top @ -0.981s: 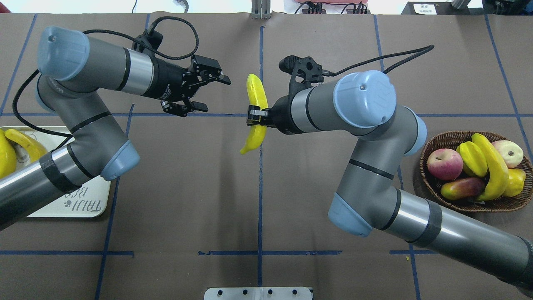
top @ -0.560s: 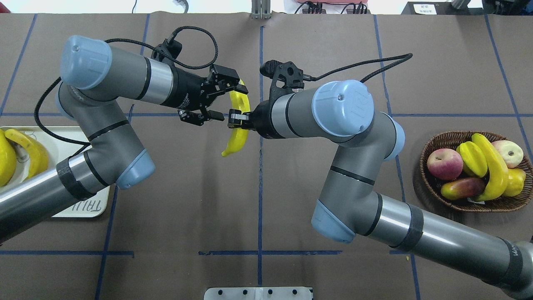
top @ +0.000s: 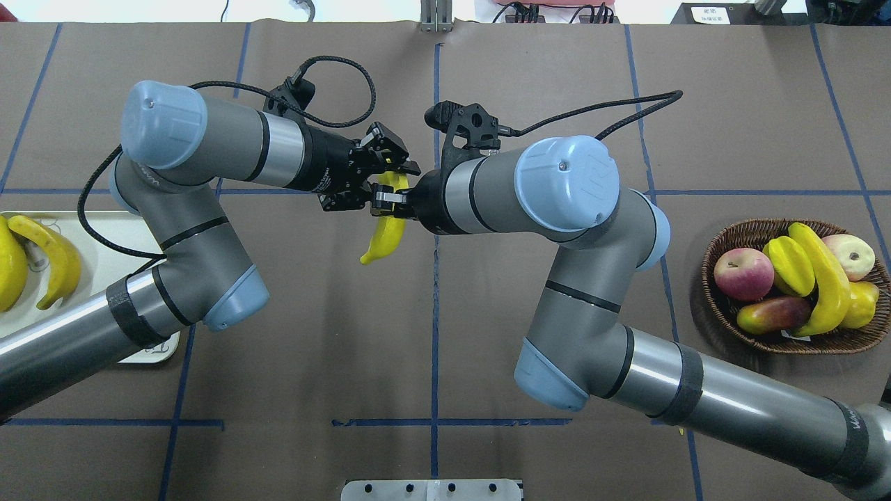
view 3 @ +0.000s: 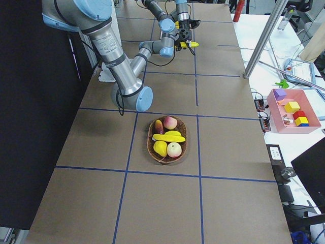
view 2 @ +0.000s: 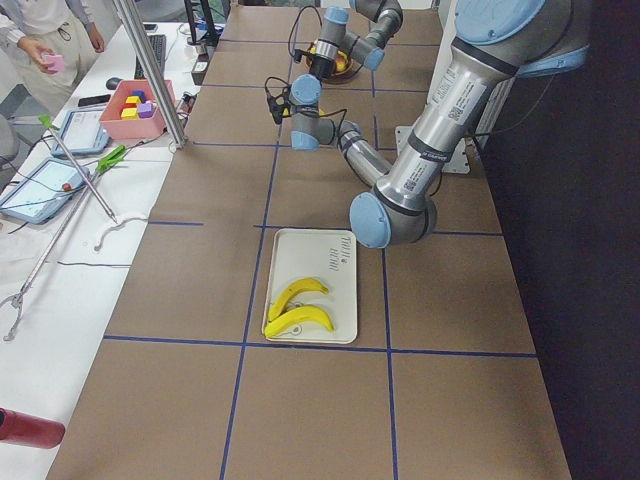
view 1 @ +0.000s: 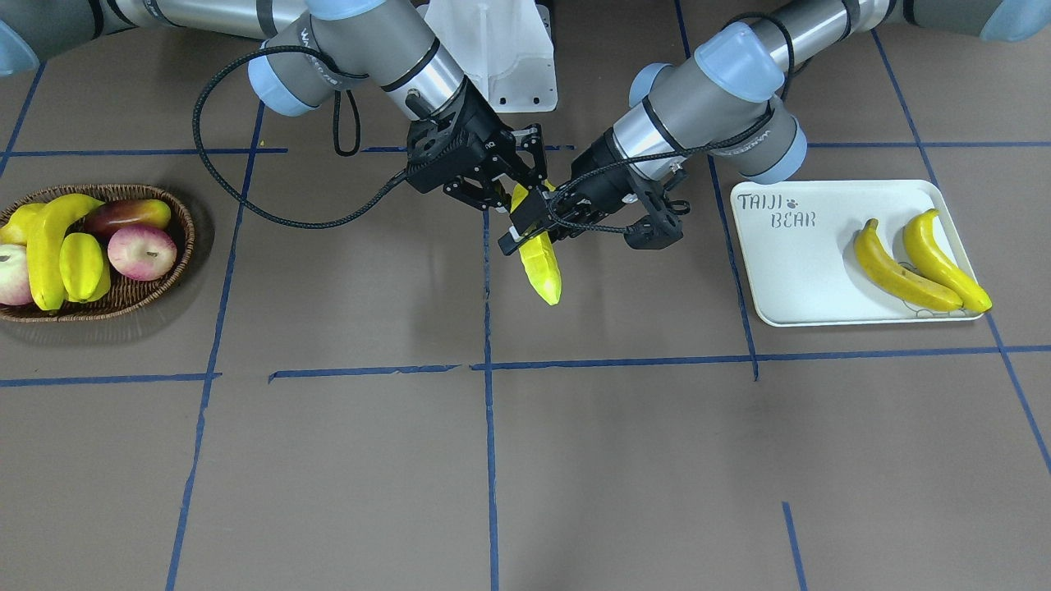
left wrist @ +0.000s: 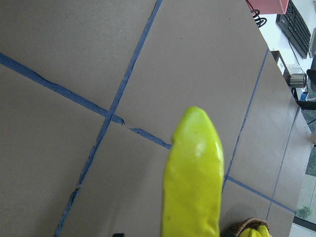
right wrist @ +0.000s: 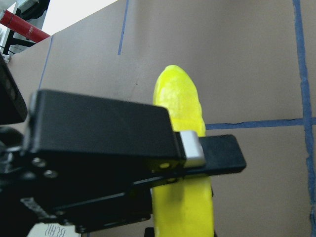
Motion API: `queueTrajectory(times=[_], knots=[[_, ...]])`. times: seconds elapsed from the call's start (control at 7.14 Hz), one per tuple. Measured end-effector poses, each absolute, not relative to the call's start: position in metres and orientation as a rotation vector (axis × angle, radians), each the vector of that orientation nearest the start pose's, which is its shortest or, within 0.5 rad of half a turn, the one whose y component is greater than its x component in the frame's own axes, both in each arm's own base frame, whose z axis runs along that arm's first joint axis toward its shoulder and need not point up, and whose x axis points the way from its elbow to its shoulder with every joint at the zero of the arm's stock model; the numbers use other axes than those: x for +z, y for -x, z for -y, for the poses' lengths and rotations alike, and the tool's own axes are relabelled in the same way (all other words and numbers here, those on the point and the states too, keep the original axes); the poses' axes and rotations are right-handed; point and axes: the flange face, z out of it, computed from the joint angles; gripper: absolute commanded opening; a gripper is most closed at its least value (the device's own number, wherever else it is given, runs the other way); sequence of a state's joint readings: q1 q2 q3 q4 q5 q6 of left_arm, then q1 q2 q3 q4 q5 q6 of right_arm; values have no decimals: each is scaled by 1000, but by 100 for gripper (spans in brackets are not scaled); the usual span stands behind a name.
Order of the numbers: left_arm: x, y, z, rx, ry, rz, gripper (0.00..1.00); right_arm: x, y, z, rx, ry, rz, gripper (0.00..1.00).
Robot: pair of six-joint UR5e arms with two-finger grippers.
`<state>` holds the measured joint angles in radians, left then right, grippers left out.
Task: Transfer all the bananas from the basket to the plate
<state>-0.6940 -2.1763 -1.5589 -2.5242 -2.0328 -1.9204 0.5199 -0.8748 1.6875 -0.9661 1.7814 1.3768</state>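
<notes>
Here, the right claw [top: 390, 199] is clamped across the middle of a yellow banana [top: 383, 236], whose lower tip hangs free above the table [top: 313, 334]. The left claw [top: 385, 177] brackets the banana's upper end, just beside the right one; whether its fingers press the fruit I cannot tell. A wide stretch of brown table separates both claws from the white plate [view 1: 788, 271], where two bananas [view 1: 899, 275] lie at the end away from the claws. Another banana [top: 825, 278] lies in the wicker basket [top: 786, 344], well apart on the right.
</notes>
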Motion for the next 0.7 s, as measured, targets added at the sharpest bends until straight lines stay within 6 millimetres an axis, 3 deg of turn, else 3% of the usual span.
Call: queueTrajectory(times=[0.14,0.28,0.7], knots=[[198,-450,490,-470,100,-1560,0,119,511,422,117,-333,1385,75],[199,-450,490,-471,99,-1558,0,119,510,422,117,-334,1387,99],[203,-447,492,-479,97,-1553,0,117,507,422,117,-329,1385,99]])
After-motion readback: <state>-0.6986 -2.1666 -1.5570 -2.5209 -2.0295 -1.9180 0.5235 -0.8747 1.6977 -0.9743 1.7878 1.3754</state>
